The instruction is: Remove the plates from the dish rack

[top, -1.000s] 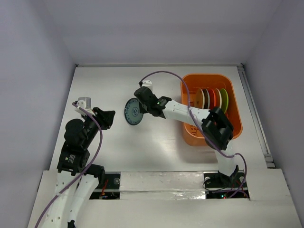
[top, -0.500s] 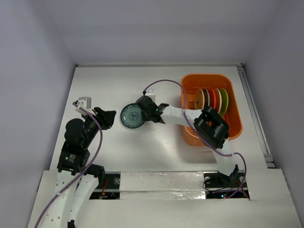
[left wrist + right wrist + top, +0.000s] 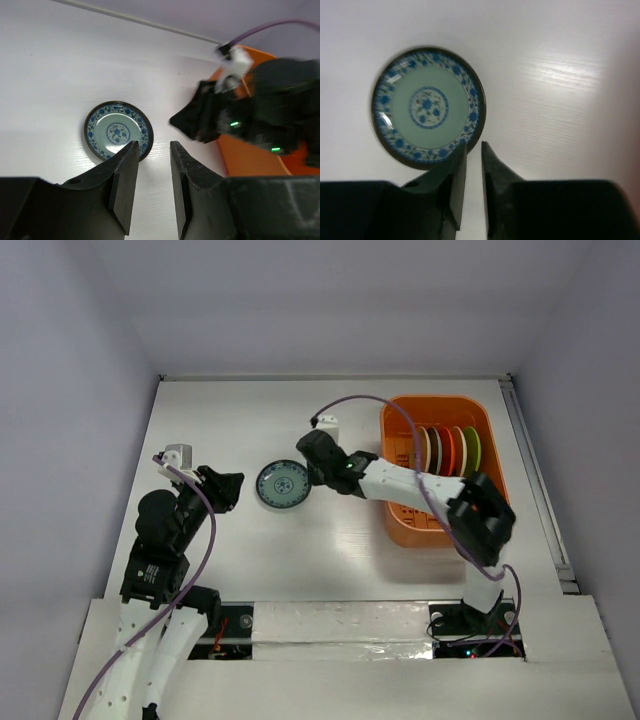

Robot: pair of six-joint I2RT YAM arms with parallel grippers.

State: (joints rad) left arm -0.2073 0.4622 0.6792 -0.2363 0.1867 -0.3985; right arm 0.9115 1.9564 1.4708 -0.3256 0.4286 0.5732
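Status of the blue-green patterned plate (image 3: 282,485): it now lies flat and face up on the table (image 3: 220,420), left of the dish rack (image 3: 430,400). A second ago I held it on edge in my right gripper (image 3: 473,145). That gripper has since let go. Its fingers stand slightly parted and empty, tips just beside the plate's rim. My left gripper (image 3: 152,145) is unchanged, parted and empty, off to the plate's left. The remaining plates (image 3: 450,450), cream, orange-red and lime green among them, stand on edge in the rack.
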